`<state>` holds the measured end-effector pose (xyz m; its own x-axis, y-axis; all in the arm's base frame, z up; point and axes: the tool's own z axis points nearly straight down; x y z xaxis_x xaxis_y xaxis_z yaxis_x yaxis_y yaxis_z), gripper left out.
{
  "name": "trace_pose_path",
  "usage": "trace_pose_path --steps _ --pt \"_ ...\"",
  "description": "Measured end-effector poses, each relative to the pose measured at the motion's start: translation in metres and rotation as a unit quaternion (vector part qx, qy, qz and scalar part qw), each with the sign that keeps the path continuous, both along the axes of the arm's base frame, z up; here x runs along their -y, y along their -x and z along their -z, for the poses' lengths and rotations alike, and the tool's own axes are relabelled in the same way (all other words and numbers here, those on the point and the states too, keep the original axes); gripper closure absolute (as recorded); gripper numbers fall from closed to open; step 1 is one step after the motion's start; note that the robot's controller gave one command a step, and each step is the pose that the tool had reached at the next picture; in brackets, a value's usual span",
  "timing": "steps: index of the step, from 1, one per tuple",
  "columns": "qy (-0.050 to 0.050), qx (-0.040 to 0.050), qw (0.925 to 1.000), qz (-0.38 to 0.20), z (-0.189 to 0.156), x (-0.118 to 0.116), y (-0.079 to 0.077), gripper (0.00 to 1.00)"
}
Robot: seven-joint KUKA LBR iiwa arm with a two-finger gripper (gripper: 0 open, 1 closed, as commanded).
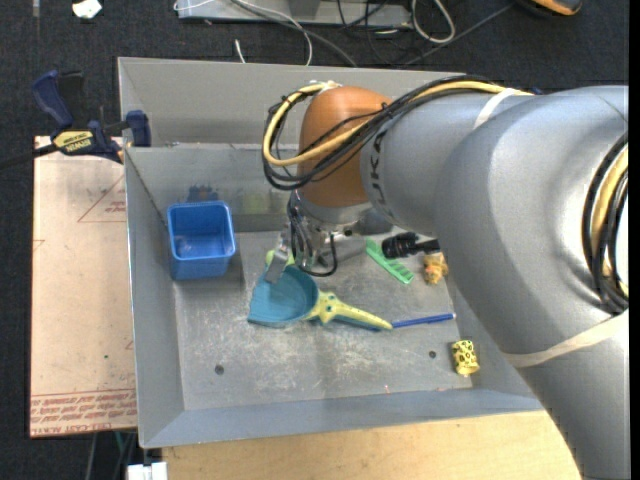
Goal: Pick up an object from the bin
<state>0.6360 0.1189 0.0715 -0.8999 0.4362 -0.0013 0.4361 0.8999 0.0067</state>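
1. One gripper (305, 255) hangs low near the middle of the grey bin (300, 383). It sits at the 12 o'clock rim of a teal toy dustpan (283, 301), the closest thing to it and in our judgement the likeliest pick. We cannot tell whether the gripper is released or clenched, because the wrist and cables hide its tip.
2. Our first worry is the dustpan's thin, curved rim. A grip on the edge alone could let the dustpan swing or slip out on the lift.
3. A yellow-green toy (348, 315) touches the dustpan at its 3 o'clock side. Dragging the dustpan could pull the toy along or snag on it.
4. A small pale-green piece (275, 258) lies just at the gripper's 9 o'clock. A closing grip could catch it instead of the dustpan, or pinch both badly.
5. Pressing down on the tilted dustpan could flip it or skid it toward the 7 o'clock corner.
6. Other things seem safe from a straight lift. The blue square cup (200, 241) stands apart at 9 o'clock. The green comb (389, 264) and the black object (408, 244) lie near at 3 o'clock. The blue stick (423, 320) and the yellow block (464, 357) lie toward 4 o'clock.
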Motion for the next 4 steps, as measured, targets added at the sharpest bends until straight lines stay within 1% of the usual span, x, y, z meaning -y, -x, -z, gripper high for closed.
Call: trace_pose_path --steps 1,2,4 --pt "0.001 -0.0046 1.0000 0.000 -0.035 0.001 0.003 1.00" --pt "0.000 0.0002 1.0000 -0.001 -0.069 0.000 0.000 1.00" --pt "-0.001 0.0011 1.0000 -0.001 -0.101 0.000 0.000 1.00"
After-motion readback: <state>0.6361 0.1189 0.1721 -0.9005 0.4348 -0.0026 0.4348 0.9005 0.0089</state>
